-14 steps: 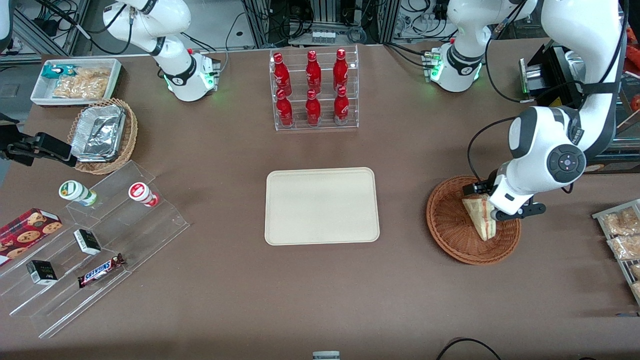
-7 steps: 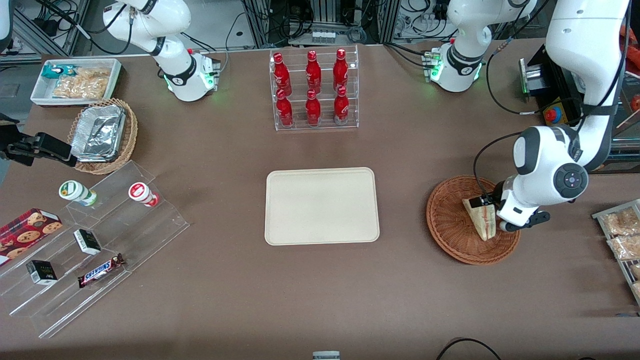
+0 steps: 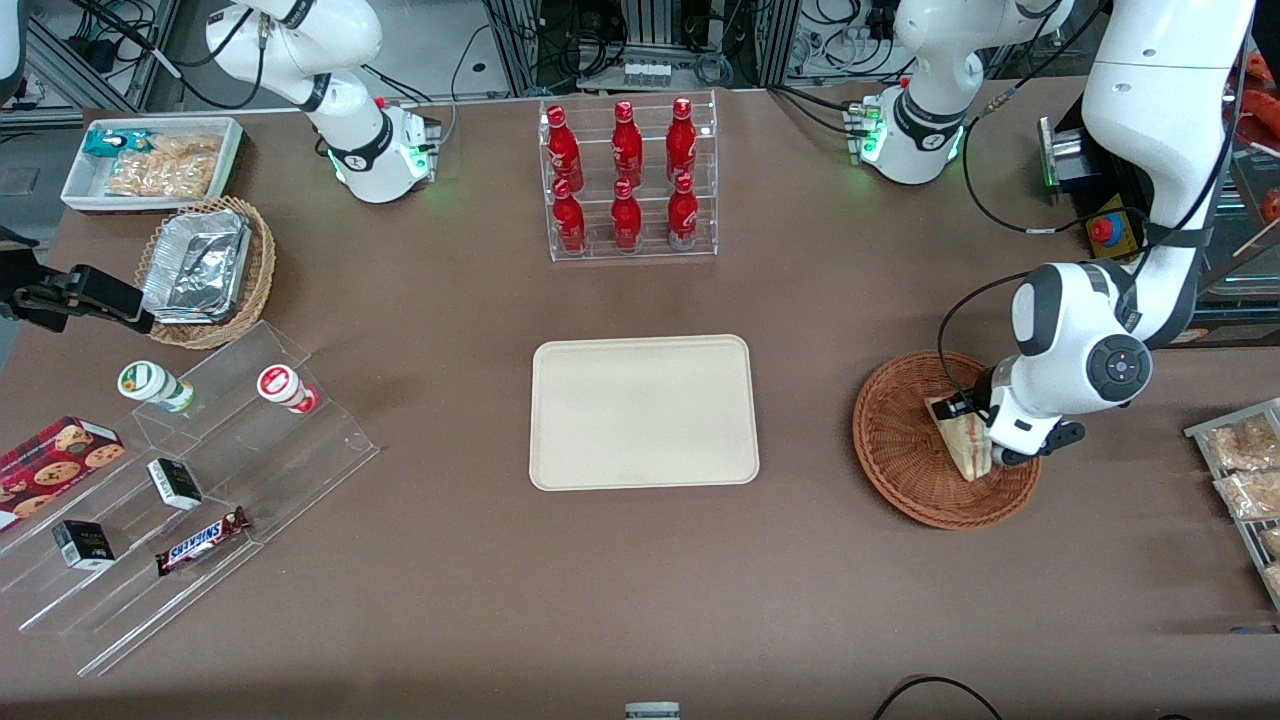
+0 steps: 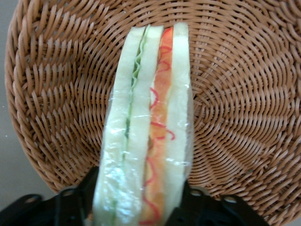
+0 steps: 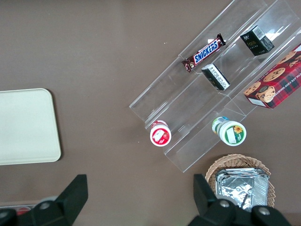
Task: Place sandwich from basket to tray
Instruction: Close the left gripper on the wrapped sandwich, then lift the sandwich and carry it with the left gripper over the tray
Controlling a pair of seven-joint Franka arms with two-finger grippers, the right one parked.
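The sandwich (image 3: 960, 443), a pale bread wedge in clear film with green and red filling lines (image 4: 150, 122), stands on edge in the round reddish-brown wicker basket (image 3: 897, 452) toward the working arm's end of the table. My gripper (image 3: 978, 432) sits low in the basket (image 4: 244, 94) with one black finger (image 4: 81, 200) pressed against each bread face, shut on the sandwich (image 4: 138, 202). The sandwich's lower edge rests on the basket's weave. The beige tray (image 3: 640, 412) lies bare at the table's middle, apart from the basket, and its corner also shows in the right wrist view (image 5: 23, 127).
A clear rack of red bottles (image 3: 628, 180) stands farther from the front camera than the tray. Snack packets (image 3: 1245, 470) lie beside the basket at the table edge. Acrylic steps with snacks (image 3: 190, 480), a tan foil-filled basket (image 3: 205, 270) and a white bin (image 3: 150, 160) are toward the parked arm's end.
The working arm's wrist swung and settled lower over the basket, bringing the fingers against the sandwich's sides. The sandwich has stayed in the same place in the basket.
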